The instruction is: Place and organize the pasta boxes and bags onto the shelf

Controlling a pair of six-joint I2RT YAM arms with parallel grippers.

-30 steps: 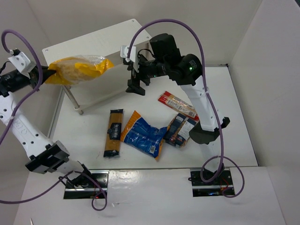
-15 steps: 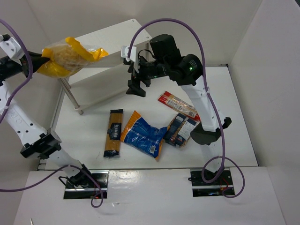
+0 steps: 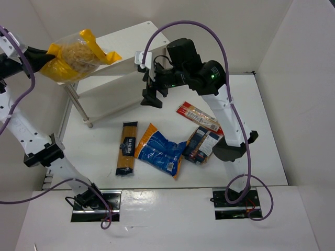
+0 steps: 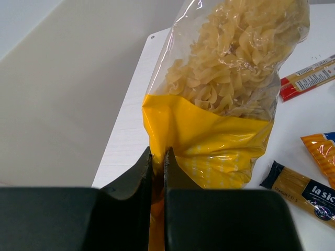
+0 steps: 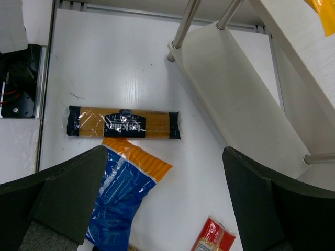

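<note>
White surface (image 3: 261,136), matte, with faint grain visible in the right wrist view. Plain white walls box it in: back wall (image 3: 235,31), right wall (image 3: 309,104), left wall (image 3: 52,104). A near strip (image 3: 167,225) meets the surface along a straight seam. Light even; shadows soft and pale.

The shelf (image 3: 120,47) stands at upper left of the frame, with the short-pasta bag (image 3: 73,57) over its left end. Lower down on the table (image 3: 261,130), left to right: spaghetti packet (image 3: 126,148), crinkly bag (image 3: 161,150), box (image 3: 202,144). The slim packet (image 3: 198,116) lies just above the box.
</note>
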